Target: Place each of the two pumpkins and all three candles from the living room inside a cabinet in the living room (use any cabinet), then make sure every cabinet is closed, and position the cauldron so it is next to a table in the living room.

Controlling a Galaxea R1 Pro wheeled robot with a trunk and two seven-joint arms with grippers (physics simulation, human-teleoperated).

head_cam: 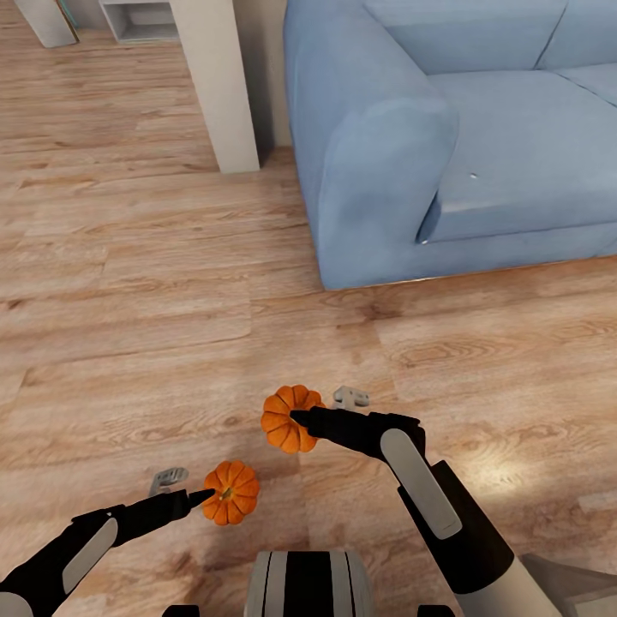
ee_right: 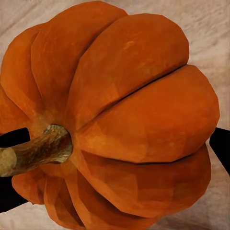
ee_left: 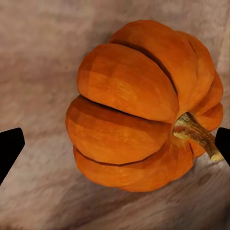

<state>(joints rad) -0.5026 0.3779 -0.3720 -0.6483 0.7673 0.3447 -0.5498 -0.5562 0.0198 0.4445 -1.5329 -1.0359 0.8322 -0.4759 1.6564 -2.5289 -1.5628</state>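
Left gripper (head_cam: 208, 494) meets a pumpkin (head_cam: 231, 493) low over the wood floor (head_cam: 128, 300). Right gripper (head_cam: 296, 418) meets a second pumpkin (head_cam: 287, 420); grip appears closed, jaws partly hidden. Blue sofa (head_cam: 463, 128) stands beyond, beside a pale column (head_cam: 218, 77).

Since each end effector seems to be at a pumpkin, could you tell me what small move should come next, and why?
Probably close the left end effector: the left end effector is open around one pumpkin, the right end effector holds the other pumpkin, only the latter apparently off the floor.
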